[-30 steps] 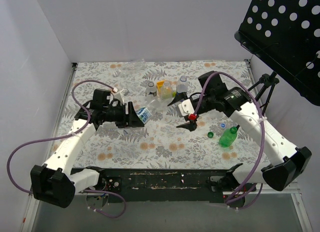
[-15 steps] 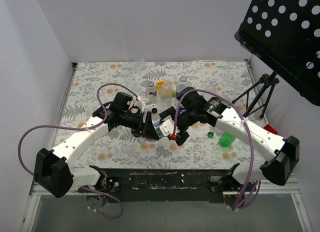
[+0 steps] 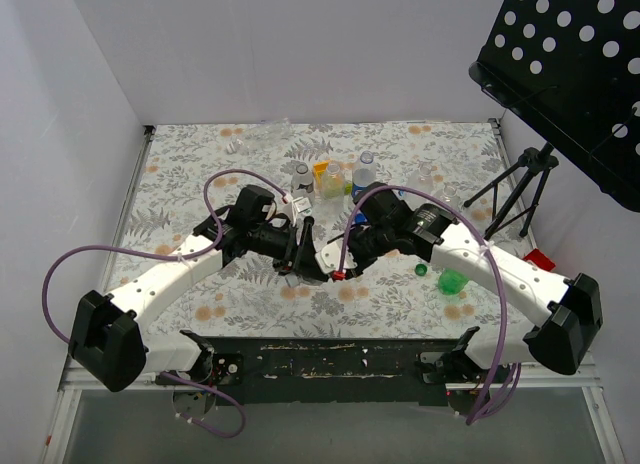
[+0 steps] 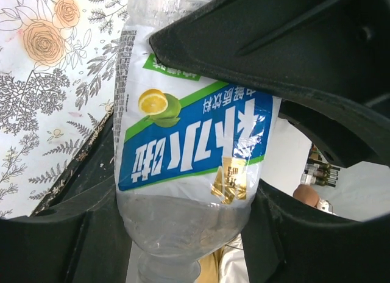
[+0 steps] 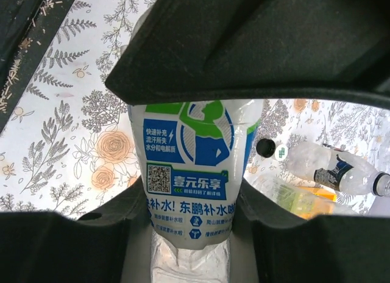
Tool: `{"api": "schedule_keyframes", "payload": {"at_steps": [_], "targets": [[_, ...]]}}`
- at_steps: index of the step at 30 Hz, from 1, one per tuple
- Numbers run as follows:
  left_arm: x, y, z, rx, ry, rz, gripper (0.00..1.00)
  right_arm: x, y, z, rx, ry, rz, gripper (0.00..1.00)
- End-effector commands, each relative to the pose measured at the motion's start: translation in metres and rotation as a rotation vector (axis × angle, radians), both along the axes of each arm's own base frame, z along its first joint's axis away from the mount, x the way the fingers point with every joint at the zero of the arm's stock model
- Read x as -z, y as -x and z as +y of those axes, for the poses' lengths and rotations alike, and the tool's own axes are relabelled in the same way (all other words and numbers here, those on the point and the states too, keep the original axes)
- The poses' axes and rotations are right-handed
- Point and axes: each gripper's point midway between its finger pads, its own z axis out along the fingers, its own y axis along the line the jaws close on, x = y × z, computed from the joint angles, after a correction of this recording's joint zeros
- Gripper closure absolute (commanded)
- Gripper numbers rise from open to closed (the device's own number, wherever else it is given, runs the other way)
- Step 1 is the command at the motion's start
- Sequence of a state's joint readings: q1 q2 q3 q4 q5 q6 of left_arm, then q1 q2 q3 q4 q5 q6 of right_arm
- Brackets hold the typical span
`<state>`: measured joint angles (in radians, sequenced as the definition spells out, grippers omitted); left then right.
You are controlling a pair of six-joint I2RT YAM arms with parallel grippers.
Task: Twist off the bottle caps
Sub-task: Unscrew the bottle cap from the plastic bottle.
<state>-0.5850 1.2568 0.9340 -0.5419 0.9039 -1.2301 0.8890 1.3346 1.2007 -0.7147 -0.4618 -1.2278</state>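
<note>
Hands meet over the middle of the floral desk (image 3: 200, 154). My left hand (image 3: 303, 254) clamps the blue-labelled bottle (image 4: 189, 143) around its body, and my right hand (image 3: 338, 261) is closed on the same bottle from the opposite side. At the right, a green bottle (image 3: 455, 281) lies near a loose green cap (image 3: 421, 270).

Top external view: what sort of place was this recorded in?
Probably a robot test bench, not a home: plain white walls box in a floral-cloth table, two arms are bolted to a black rail at its near edge, and a perforated black panel and a tripod stand at the right.
</note>
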Motion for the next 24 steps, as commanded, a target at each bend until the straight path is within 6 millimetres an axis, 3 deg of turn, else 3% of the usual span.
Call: {"api": "schedule_keyframes", "payload": {"at_steps": [1,4,8,13,16,21,24], "targets": [[-0.023,-0.016,-0.006,-0.056,0.064,-0.090,0.50,-0.003,0.026,-0.008,-0.043,-0.020,0.079,0.76],[-0.038,-0.025,-0.004,-0.101,0.069,-0.157,0.19,-0.003,0.029,-0.016,-0.037,-0.031,0.109,0.80],[-0.064,-0.033,0.001,-0.145,0.081,-0.292,0.04,-0.008,0.035,-0.031,-0.021,-0.070,0.171,0.81],[-0.092,-0.050,0.013,-0.221,0.094,-0.497,0.02,-0.019,0.037,-0.051,0.068,-0.169,0.306,0.82],[-0.116,-0.051,0.013,-0.215,0.196,-0.643,0.02,-0.024,0.035,-0.062,0.163,-0.223,0.403,0.82],[-0.146,-0.019,0.012,-0.026,0.434,-0.993,0.02,-0.031,0.030,-0.076,0.265,-0.315,0.554,0.83],[-0.149,-0.016,0.012,0.004,0.475,-1.080,0.02,-0.037,0.024,-0.080,0.308,-0.372,0.611,0.84]]}}
